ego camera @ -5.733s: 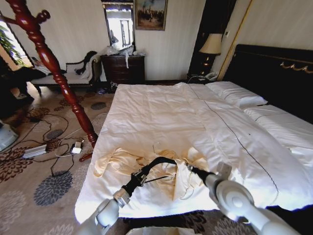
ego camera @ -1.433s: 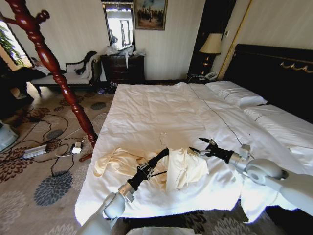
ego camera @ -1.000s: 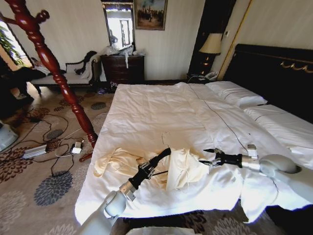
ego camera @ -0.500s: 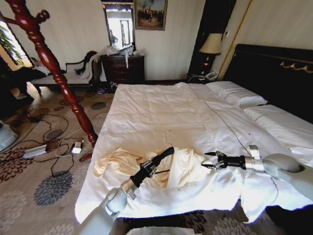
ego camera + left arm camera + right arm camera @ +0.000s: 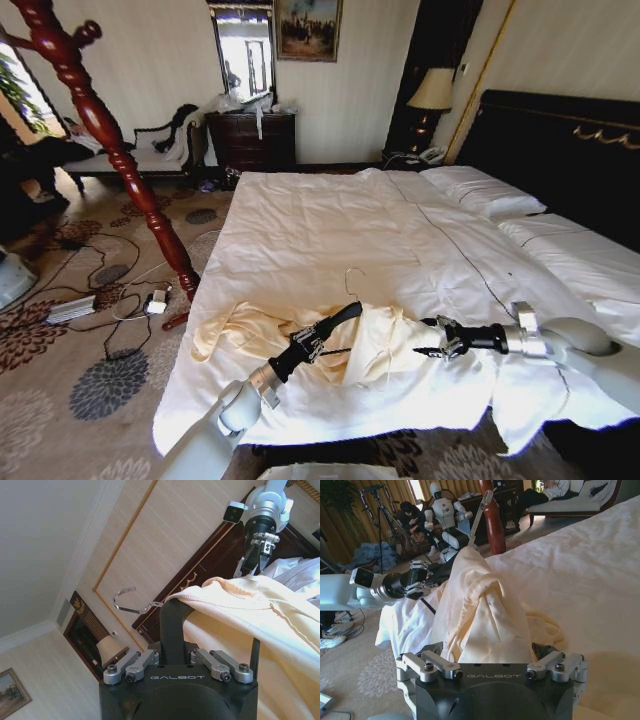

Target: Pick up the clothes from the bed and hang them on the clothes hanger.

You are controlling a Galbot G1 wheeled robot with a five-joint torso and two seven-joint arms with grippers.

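Seen from the head camera, near the foot of the bed point(image 5: 330, 215): the clothes point(image 5: 375, 340), cream-yellow, partly draped over the clothes hanger point(image 5: 335, 318), one sleeve trailing left across the white duvet. Left claw point(image 5: 305, 345) clamped on the black hanger bar, silver hook poking up above the fabric. Right claw point(image 5: 432, 338) level with the garment's right edge, fingers spread, touching or just short of the cloth; cannot tell which. Red-brown coat stand point(image 5: 110, 140) well apart, on the carpet to the left.

From the left wrist: left claw point(image 5: 172, 645) closed around one black shoulder of the hanger, hook curling off sideways, fabric over the other shoulder, right claw point(image 5: 248, 562) beyond.

From the right wrist: garment point(image 5: 480, 615) bunched just ahead of the claw body, own fingertips visible on either side of the cloth; left claw point(image 5: 417, 580) farther off.
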